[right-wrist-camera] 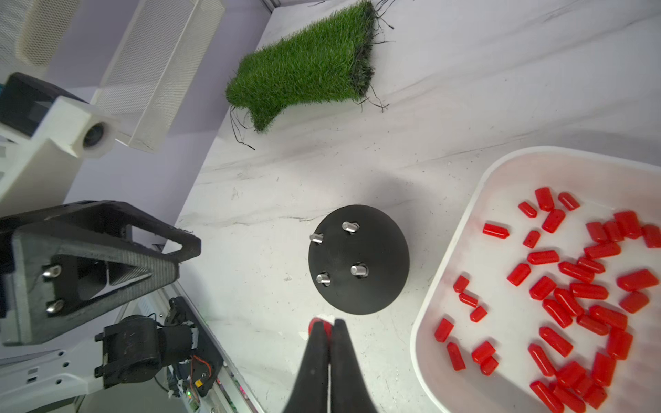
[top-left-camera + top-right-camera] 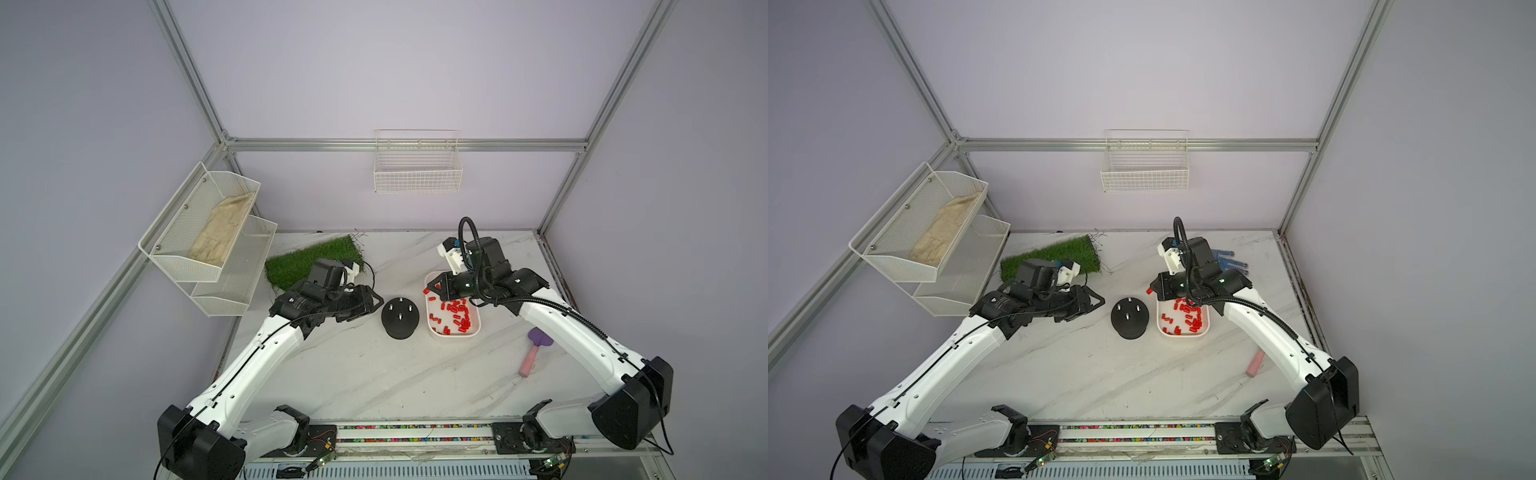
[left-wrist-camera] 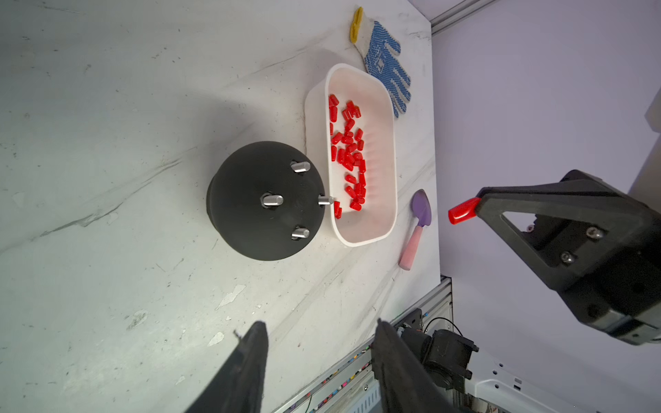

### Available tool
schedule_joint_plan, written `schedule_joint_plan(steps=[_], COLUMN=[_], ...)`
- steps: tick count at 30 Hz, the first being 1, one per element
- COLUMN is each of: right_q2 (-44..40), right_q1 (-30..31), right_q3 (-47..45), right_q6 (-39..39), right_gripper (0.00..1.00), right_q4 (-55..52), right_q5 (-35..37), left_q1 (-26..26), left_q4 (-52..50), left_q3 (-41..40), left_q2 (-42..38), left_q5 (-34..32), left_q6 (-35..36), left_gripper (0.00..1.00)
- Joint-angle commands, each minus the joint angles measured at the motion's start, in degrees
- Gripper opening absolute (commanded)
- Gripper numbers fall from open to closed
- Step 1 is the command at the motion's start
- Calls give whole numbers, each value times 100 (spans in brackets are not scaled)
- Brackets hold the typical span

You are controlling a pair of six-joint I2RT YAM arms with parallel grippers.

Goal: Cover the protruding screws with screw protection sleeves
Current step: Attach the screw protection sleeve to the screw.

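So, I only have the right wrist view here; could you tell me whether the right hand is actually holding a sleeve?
Observer: Yes, the left wrist view shows a red sleeve pinched in the right hand, sticking out past its tips.
Operator: And the other arm, please?
Observer: The left hand is open with nothing between its fingers.
Operator: Anything else out of my view?
Observer: A blue-dotted glove lies just beyond the tray.

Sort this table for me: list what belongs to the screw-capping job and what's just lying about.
Job:
black domed base
its four bare screws
red sleeves in the white tray
held sleeve in the right pincer

Lying about:
grass patch
dotted glove
purple scoop with a pink handle
wire basket
mesh shelf holding a cloth
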Motion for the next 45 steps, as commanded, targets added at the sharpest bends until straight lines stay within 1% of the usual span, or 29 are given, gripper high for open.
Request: schedule_joint_plan(steps=[1, 4, 12, 19, 24, 30, 45], right_q2=[145, 381, 1098, 1632, 1973, 2138, 2379], right_q1=[173, 328, 765, 1003, 1188, 1309, 1422], right_q3=[286, 452, 1006, 1476, 1755, 1784, 1858], right_q6=[-212, -239, -384, -467, -539, -548, -538], right_gripper=[6, 6, 6, 6, 6, 6, 6], right_q4=[-319, -388, -616, -757, -870, -698, -478], right_q5=[653, 907, 1421, 1686, 2094, 2433, 2812], left_q1=[21, 24, 26, 23, 26, 30, 48], left_q4=[-69, -74, -101, -201, -210, -207, -183], left_q3=[78, -79, -317, -428, -502, -534, -556], left_q2=[29, 10, -68, -131, -177, -245, -201], left_q5=[-232, -402, -525, -689, -743, -778, -777], left_q6=[-14, -33, -188, -241, -291, -373, -364], left_gripper=[50, 50, 51, 53, 54, 57, 58])
